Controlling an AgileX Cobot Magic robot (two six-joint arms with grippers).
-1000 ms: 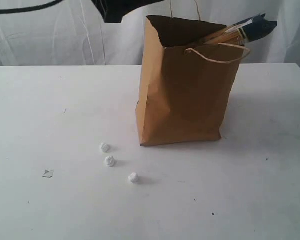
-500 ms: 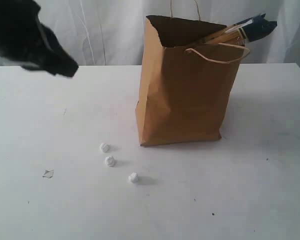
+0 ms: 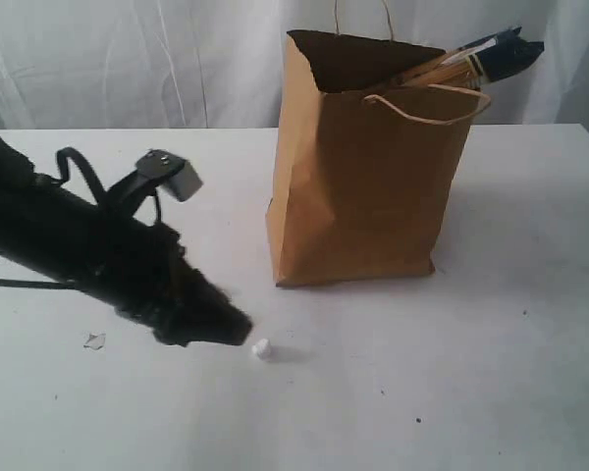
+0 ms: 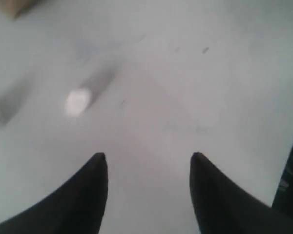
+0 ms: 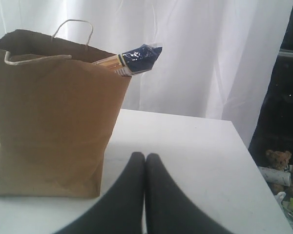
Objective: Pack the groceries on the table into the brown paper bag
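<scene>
One closed end effector (image 5: 145, 156), right wrist only

We see a white curtain (image 3: 98, 59) hanging in soft folds all along the back, and it looks bright. The white table (image 3: 530, 392) stands in front of it. Past the curtain's edge we see a dark corner (image 5: 283, 112), and a small brown teddy bear (image 5: 278, 160) sits low down there.
</scene>
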